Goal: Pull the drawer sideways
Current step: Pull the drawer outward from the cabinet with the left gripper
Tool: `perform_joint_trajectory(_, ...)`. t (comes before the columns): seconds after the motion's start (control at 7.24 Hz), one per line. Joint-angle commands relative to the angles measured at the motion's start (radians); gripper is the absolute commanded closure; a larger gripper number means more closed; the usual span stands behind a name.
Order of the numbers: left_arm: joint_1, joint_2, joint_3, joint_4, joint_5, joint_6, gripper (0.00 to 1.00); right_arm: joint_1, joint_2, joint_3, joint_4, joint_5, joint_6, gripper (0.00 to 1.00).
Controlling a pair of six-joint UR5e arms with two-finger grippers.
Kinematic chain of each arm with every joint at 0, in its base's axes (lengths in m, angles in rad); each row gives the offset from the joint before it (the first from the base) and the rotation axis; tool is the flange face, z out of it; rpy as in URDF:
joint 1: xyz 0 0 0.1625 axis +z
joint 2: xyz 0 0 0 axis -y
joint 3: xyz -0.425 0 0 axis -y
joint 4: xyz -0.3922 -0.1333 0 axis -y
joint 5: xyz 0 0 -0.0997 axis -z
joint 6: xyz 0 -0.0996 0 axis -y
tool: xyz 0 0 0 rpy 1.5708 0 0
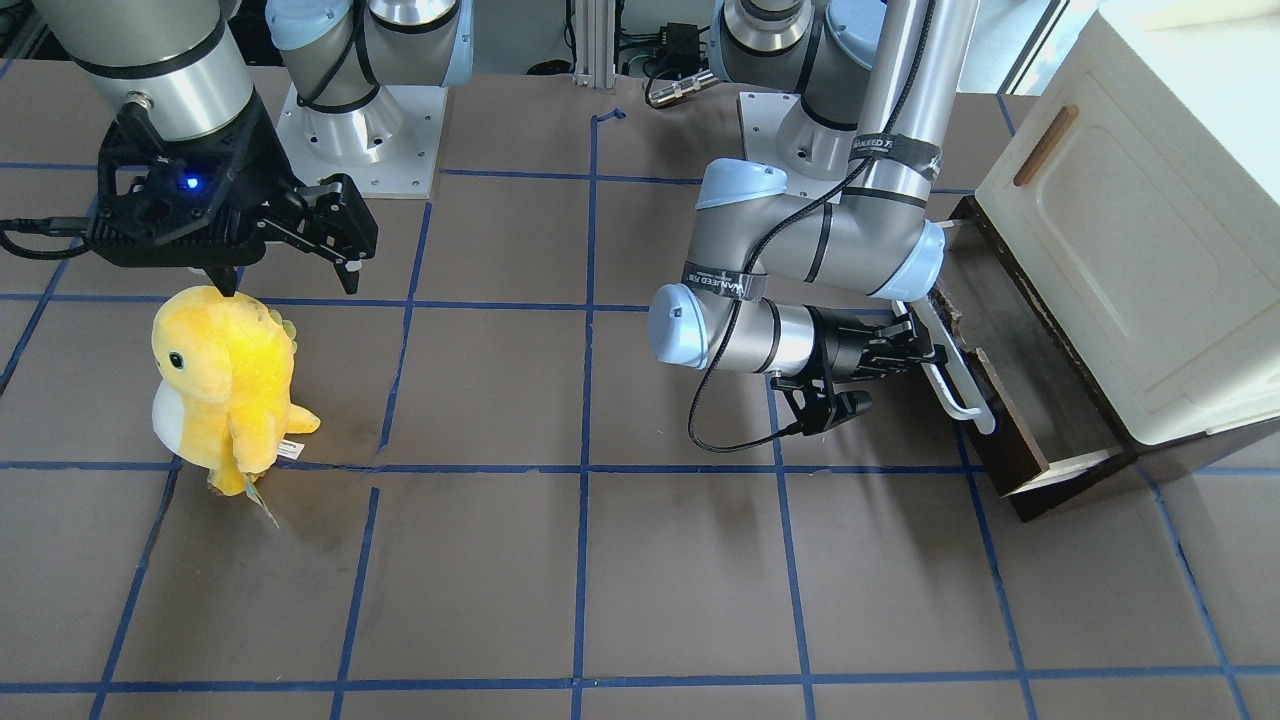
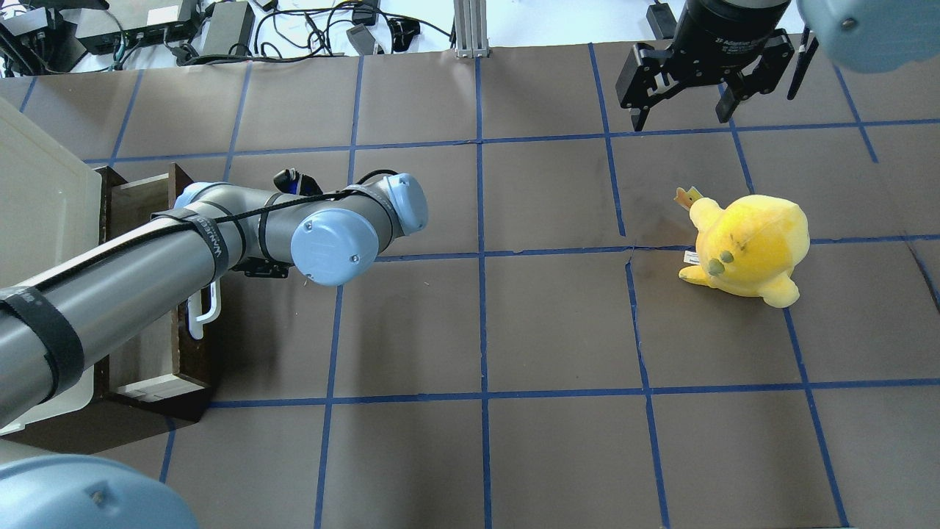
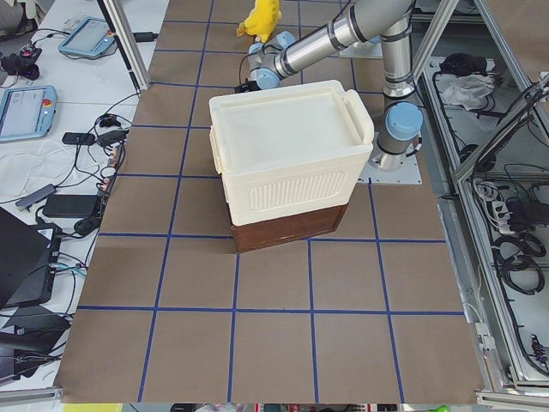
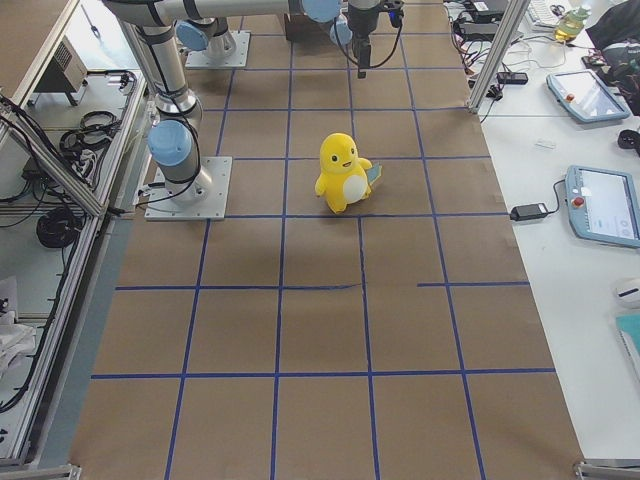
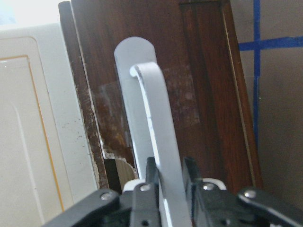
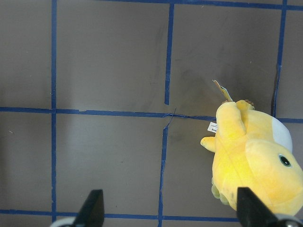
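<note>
Drawer sticks partway out, and the left tool pinches its white handle. Right tool hangs spread wide over the table near a yellow toy.

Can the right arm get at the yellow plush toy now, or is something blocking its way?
Probably yes. The open right hand hangs close by the soft yellow plush toy, a little above it, and nothing stands between them, so the way looks free.
</note>
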Motion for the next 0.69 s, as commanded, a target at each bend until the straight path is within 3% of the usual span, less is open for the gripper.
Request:
perform_joint_trajectory(0.0,-0.006,0.000,0.022,-0.010,-0.022,0.020,0.85,0.000,0.000,0.000,0.000,0.000,0.000,0.00)
perform_joint_trajectory(0.41,-0.006,0.000,0.018,-0.013,-0.022,0.020,0.79,0.000,0.000,0.000,0.000,0.000,0.000,0.00)
perform_joint_trajectory(0.55,-0.009,0.000,0.018,-0.012,-0.021,0.020,0.43,0.000,0.000,0.000,0.000,0.000,0.000,0.00)
